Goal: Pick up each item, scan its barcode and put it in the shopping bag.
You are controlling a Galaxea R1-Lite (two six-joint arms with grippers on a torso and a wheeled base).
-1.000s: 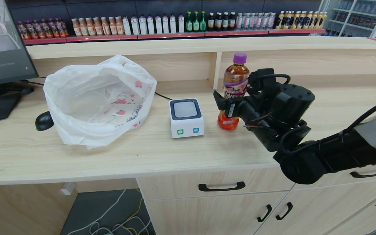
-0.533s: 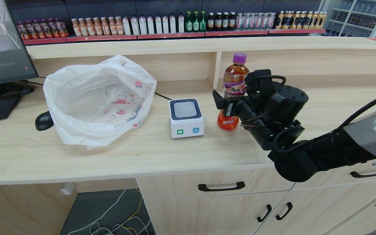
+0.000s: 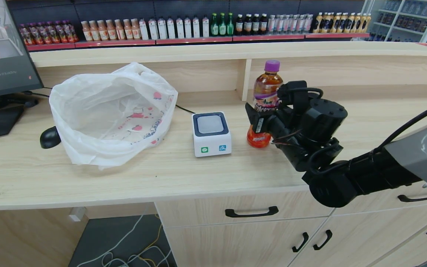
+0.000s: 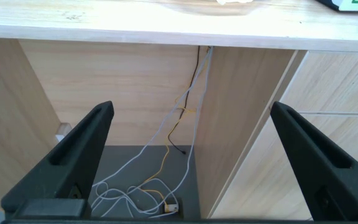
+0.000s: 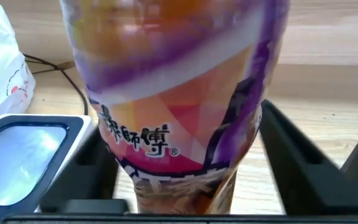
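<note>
The bottle (image 3: 267, 87) with the purple cap stands upright on the counter (image 3: 161, 174), just right of the white scanner (image 3: 211, 133). The right gripper (image 3: 262, 118) sits around its lower half, level with the label. Whether it is actually clamped on, I cannot tell. From the right wrist the bottle (image 5: 179, 93) is right up close, scanner (image 5: 23, 149) beside it. Over on the left the shopping bag (image 3: 111, 111) lies wide-mouthed, a black mouse (image 3: 49, 137) at its left side. The left gripper (image 4: 191, 162) hangs low in front of the counter, jaws spread wide, holding nothing.
</note>
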